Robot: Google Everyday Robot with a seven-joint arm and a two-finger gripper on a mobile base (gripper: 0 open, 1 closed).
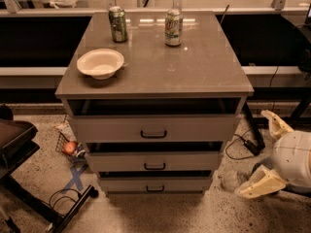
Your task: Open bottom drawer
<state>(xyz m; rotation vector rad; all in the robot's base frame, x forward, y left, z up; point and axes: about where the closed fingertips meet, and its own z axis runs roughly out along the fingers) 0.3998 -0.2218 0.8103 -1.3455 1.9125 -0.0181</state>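
1. Bottom drawer point(126, 185) sits lowest in the grey cabinet point(221, 89), just above the speckled floor point(160, 215). Its small black bar handle point(155, 189) is centred on the front, and a thin dark gap shows along its top edge.
2. At far left a black frame point(29, 198) stands on the floor, with a blue tape cross point(75, 177) beside it.
3. A small wire basket point(63, 141) leans near the cabinet's lower left corner, holding something round and orange-red point(71, 147).
4. On the cabinet top, a white bowl point(100, 63) rests near the front left, with a green can point(118, 24) upright behind it.
5. A second can point(173, 27) stands upright further right, well apart from the first.
6. Below the top, the top drawer point(194, 128) carries the widest handle and the middle drawer point(194, 161) sits between it and the lowest one.
7. A black cable point(240, 147) trails over the floor right of the cabinet.
8. The gripper point(255, 154) hangs low at the far right on its white wrist point(294, 159). Its jaws are spread wide and hold nothing.
9. The lower finger point(260, 183) reaches down to about the bottom drawer's height, but it stays off to that drawer's right, clear of the front and well apart from the handle.
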